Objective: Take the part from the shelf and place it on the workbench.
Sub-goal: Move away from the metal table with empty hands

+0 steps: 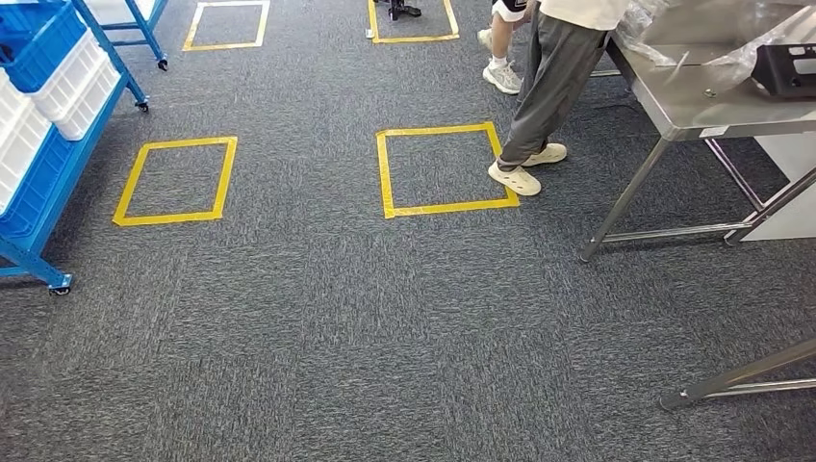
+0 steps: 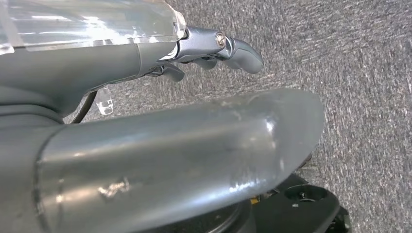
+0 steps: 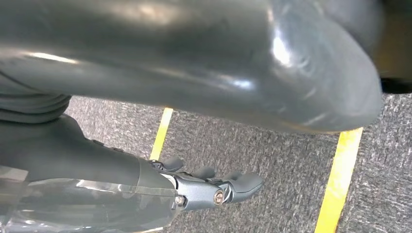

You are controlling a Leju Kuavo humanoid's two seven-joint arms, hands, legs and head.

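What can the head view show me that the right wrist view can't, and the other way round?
Head view alone: a blue shelf with white bins on the left, a steel workbench on the right carrying a black part and clear plastic wrap, and a person's legs standing beside it. Right wrist view alone: the right robot hand close up, hanging over the floor, its fingers extended and holding nothing. Both share: the grey carpet marked with yellow tape lines.

person's legs point(image 1: 539, 106) beside yellow tape square point(image 1: 445, 169), grey carpet point(image 1: 318, 318).
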